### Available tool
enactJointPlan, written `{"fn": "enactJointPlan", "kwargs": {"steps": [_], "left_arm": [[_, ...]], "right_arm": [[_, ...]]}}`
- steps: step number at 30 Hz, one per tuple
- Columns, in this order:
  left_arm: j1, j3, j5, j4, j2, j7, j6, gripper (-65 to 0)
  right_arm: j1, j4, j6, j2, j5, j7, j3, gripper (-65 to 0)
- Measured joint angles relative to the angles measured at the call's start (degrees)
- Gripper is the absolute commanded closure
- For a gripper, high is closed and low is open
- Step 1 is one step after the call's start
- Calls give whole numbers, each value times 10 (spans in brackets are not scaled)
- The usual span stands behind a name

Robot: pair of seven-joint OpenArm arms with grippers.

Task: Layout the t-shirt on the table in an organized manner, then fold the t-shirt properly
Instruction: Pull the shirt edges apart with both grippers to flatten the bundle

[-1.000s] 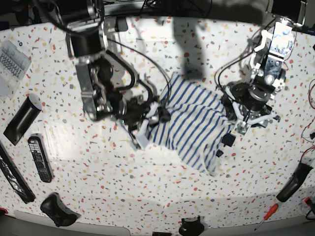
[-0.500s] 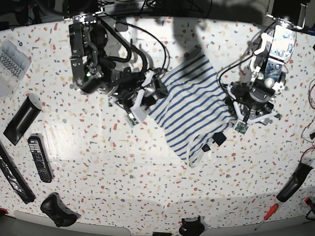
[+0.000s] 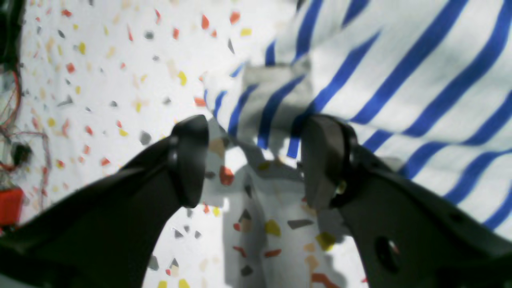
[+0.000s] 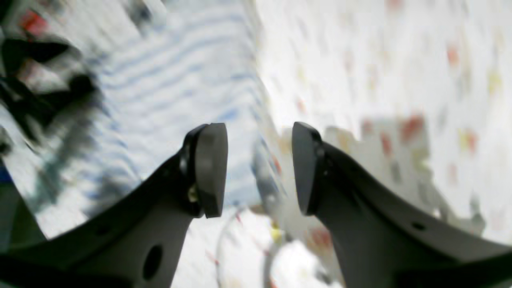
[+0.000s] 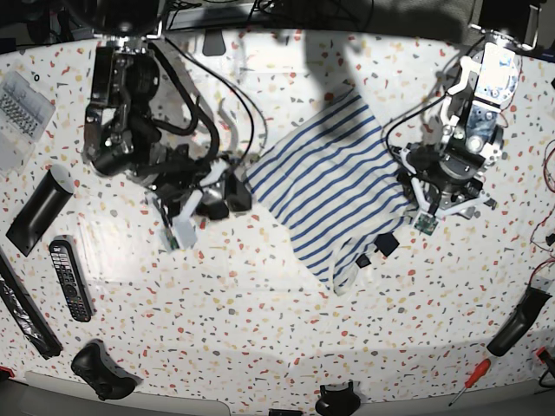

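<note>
The white, blue-striped t-shirt (image 5: 329, 186) lies partly spread on the speckled table (image 5: 260, 329), with a bunched corner (image 5: 347, 273) pointing toward the front. In the left wrist view its hem (image 3: 276, 104) lies just past my left gripper (image 3: 256, 160), which is open and empty; from the base view this gripper (image 5: 433, 198) hovers at the shirt's lower right edge. My right gripper (image 5: 232, 196) sits just left of the shirt's left corner, apart from it. Its wrist view is blurred and shows the right gripper (image 4: 258, 168) with jaws apart and the shirt (image 4: 168, 88) off to the left.
A remote (image 5: 69, 279), a black bar (image 5: 39, 208), a game controller (image 5: 100, 368) and a clear plastic box (image 5: 22, 108) lie at the left. A red-handled screwdriver (image 5: 468, 381) and a black handle (image 5: 519, 321) lie at the front right. Cables trail behind both arms.
My right arm has pulled away to the left, off the shirt's left edge, and that edge now lies flatter on the table. The left arm has stayed put.
</note>
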Motion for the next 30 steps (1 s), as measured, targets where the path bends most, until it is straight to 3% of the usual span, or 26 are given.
{"fn": "enactJointPlan", "kwargs": {"steps": [5, 7, 9, 13, 17, 23, 27, 30], "left_arm": [[-1, 0, 0, 58, 0, 8, 2, -340], [-2, 0, -12, 81, 0, 42, 2, -340], [0, 0, -53, 95, -1, 78, 4, -340], [24, 0, -143, 99, 2, 64, 3, -340], [79, 0, -142, 99, 40, 21, 2, -340], [130, -1, -135, 99, 94, 0, -42, -340], [148, -1, -47, 97, 92, -6, -47, -340], [148, 0, -15, 88, 72, -13, -42, -340]], "right_arm": [[36, 1, 8, 1, 8, 10, -59, -261], [36, 1, 9, 1, 7, 9, -93, -261], [32, -1, 9, 0, -20, 8, -125, -261], [27, -23, 9, 1, -97, 16, -163, -261], [22, -66, 4, 1, -174, 64, -156, -261], [24, -144, -2, 1, -188, 86, -127, -261], [15, -151, -2, 1, -173, 77, -122, -261], [-2, -146, -2, 1, -145, 77, -121, -261]]}}
